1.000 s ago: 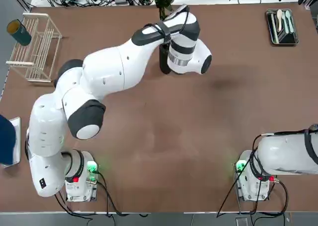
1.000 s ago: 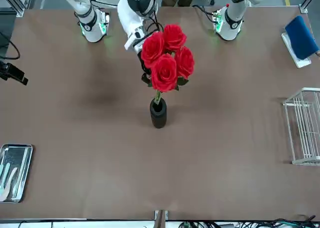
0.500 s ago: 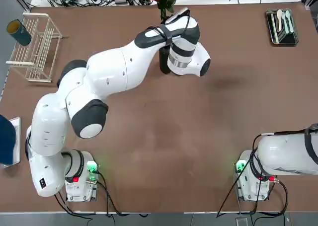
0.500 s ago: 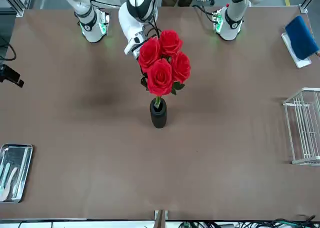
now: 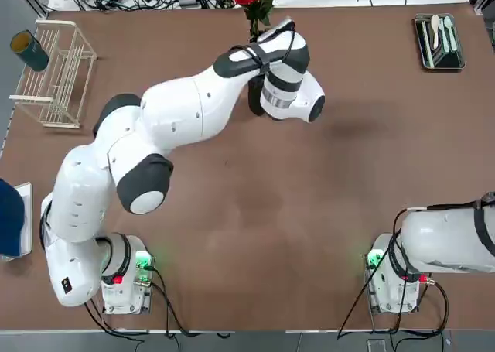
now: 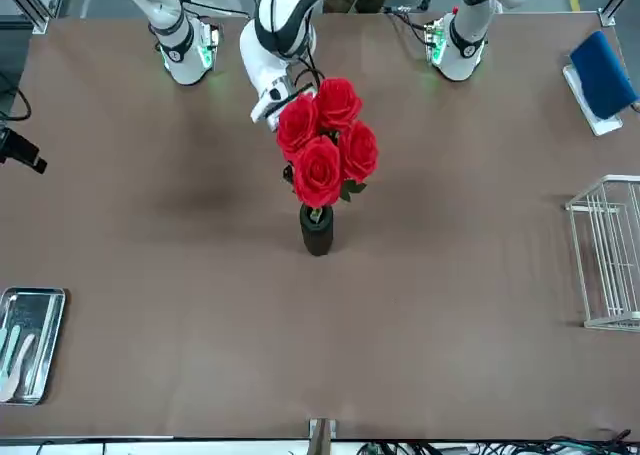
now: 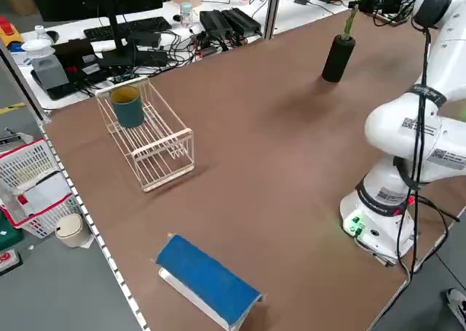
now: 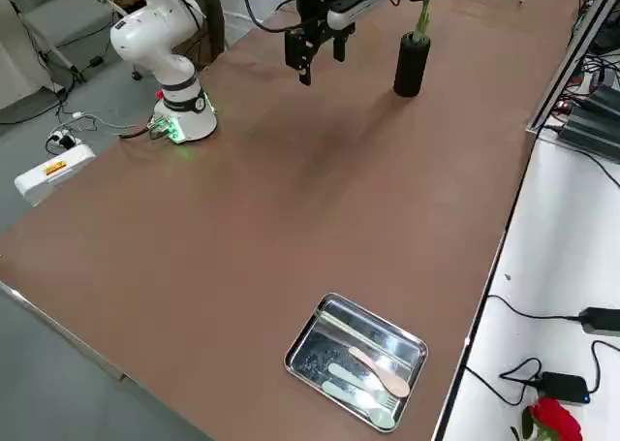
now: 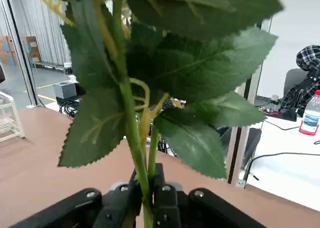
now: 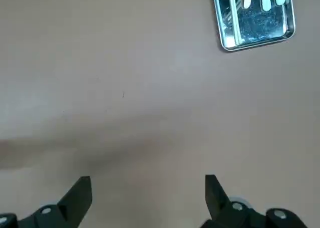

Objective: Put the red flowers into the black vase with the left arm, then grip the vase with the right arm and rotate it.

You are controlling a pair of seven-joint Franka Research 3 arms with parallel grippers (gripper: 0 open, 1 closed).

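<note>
Red flowers: roses (image 6: 318,170) bunched above the black vase (image 6: 316,237), lower than a second ago; stems (image 8: 422,18) reach its mouth
Meaning: insertion seems well under way, with release likely next once they sit deep enough
Look: full red blooms, broad dark-green leaves, slim green stems
Vase: upright on the table (image 6: 400,305), slim and matte black
Left gripper (image 9: 146,183): pinched on the stems, above the vase
Right gripper (image 10: 148,183): wide, holding nothing, raised over the robot's right side
Farther out: cutlery tray (image 5: 439,42) right; wire rack (image 5: 56,73) left
</note>
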